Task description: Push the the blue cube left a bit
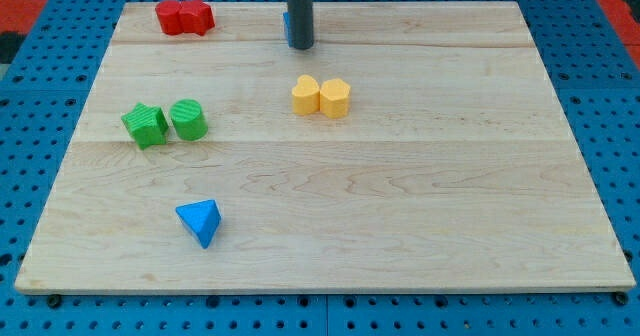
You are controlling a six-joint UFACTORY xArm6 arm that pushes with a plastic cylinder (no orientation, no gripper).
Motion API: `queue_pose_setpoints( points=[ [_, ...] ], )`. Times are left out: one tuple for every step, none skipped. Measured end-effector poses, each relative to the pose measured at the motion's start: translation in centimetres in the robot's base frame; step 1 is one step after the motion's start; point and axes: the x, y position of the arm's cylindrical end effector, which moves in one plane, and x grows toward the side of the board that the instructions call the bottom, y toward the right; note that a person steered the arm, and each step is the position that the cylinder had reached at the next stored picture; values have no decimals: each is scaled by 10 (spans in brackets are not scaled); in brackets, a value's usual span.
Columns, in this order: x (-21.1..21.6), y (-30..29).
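The blue cube [287,26] sits near the top middle of the wooden board [420,226]. It is almost wholly hidden behind my dark rod; only a thin blue strip shows at the rod's left side. My tip [301,46] rests on the board right in front of the cube, at its right side, touching or nearly touching it.
Two red blocks [185,17] lie together at the top left. A green star [145,125] and a green cylinder [188,119] sit side by side at the left. Two yellow blocks [321,96] touch below my tip. A blue triangular block [200,221] lies at the bottom left.
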Motion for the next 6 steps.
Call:
queue_pose_setpoints(
  points=[
    [-32, -12],
    [-16, 7],
    [-9, 65],
    [-67, 84],
    [-73, 65],
    [-71, 25]
  ],
)
